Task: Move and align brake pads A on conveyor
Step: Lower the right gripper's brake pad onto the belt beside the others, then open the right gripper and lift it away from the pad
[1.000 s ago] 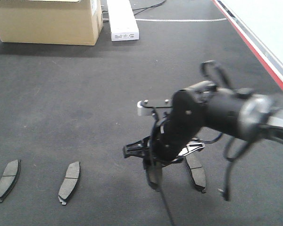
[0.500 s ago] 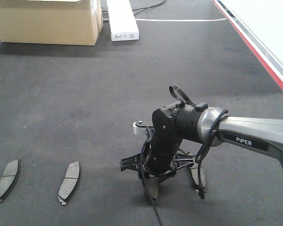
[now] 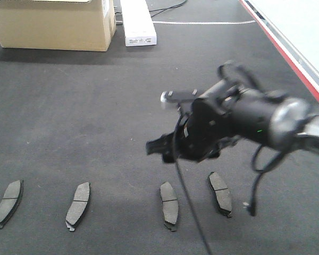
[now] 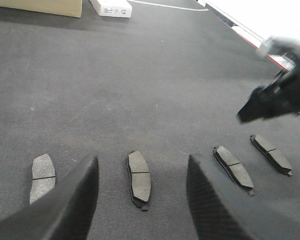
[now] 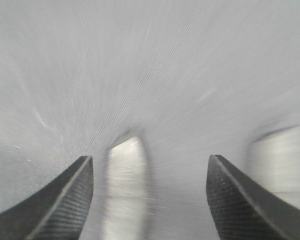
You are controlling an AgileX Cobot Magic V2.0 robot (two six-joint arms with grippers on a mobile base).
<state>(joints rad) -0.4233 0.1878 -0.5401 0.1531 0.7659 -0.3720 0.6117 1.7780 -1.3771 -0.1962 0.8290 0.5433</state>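
Right hand [image 5: 149,197] agape; four brake pads [image 3: 169,204].

Four brake pads [image 3: 9,202] [image 3: 78,205] [image 3: 169,204] [image 3: 220,193], flat, dark grey, oblong with slightly curved edges, each with a groove across the middle and a darker backing plate. Spread in a loose row on the conveyor [image 3: 95,106], well apart from one another, long sides roughly parallel, all lying face up. Conveyor: wide, matte dark-grey belt, rough fabric-like surface, red stripe along its edge.
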